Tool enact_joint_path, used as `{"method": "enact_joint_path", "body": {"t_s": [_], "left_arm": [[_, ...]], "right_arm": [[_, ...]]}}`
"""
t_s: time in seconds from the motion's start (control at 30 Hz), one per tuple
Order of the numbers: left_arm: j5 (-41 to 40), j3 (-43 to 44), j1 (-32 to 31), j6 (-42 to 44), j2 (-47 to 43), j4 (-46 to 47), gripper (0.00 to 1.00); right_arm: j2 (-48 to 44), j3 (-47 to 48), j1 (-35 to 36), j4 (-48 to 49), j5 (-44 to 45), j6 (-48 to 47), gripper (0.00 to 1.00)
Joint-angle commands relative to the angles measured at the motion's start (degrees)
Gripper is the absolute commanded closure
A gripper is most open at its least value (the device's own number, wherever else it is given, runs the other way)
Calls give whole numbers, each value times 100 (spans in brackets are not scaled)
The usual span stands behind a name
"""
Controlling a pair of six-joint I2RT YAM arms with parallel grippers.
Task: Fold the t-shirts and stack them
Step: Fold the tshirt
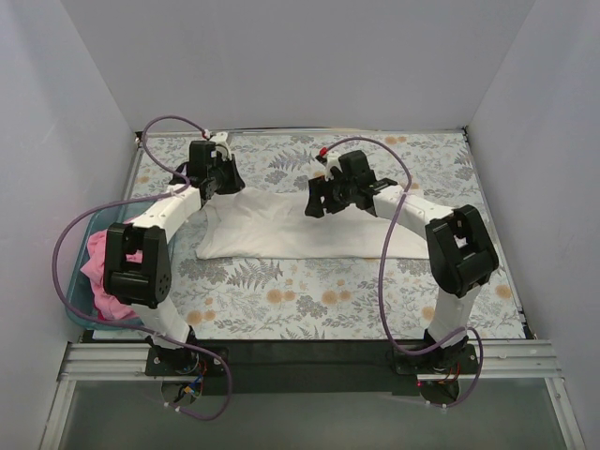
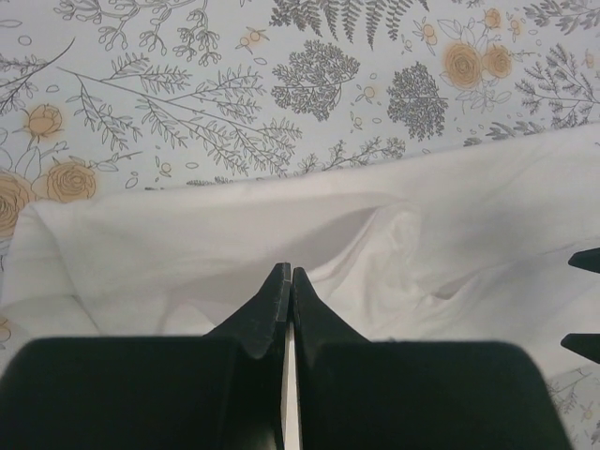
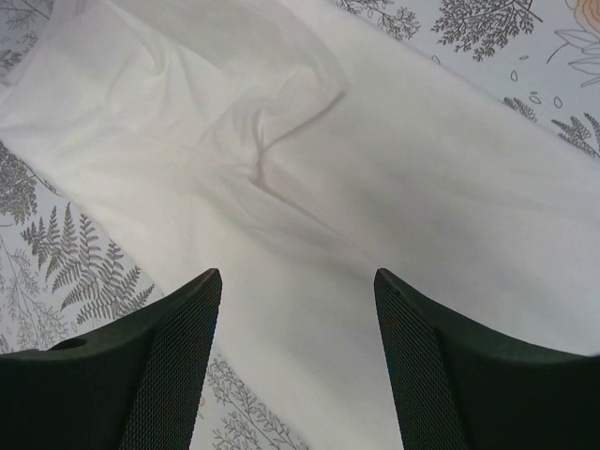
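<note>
The white t-shirt (image 1: 281,230) lies in a long folded band across the middle of the floral table. My left gripper (image 1: 208,187) is at its far left corner. In the left wrist view its jaws (image 2: 288,274) are closed, and creases in the white fabric (image 2: 187,244) run up to the tips, so it looks pinched on the shirt. My right gripper (image 1: 314,202) hovers over the middle of the shirt. In the right wrist view it (image 3: 296,277) is open and empty above the fabric (image 3: 422,169). The pink t-shirt (image 1: 98,267) lies bunched in the basket at the left.
A teal basket (image 1: 92,221) stands at the table's left edge beside the left arm. Grey walls close in the table on three sides. The right gripper's fingertips (image 2: 586,260) show at the right edge of the left wrist view.
</note>
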Motion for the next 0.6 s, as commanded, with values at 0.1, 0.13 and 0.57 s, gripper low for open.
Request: {"method": "enact_joint_path", "body": {"t_s": [0.1, 0.13, 0.57], "left_arm": [[-213, -424, -15, -124, -680, -38, 100], [-275, -486, -15, -133, -741, -38, 100], [-574, -1216, -15, -1, -961, 235, 100]], "right_arm": [[-487, -504, 17, 40, 24, 124, 38], [-522, -591, 26, 40, -2, 133, 38], [-979, -1093, 26, 119, 86, 247, 38]]}}
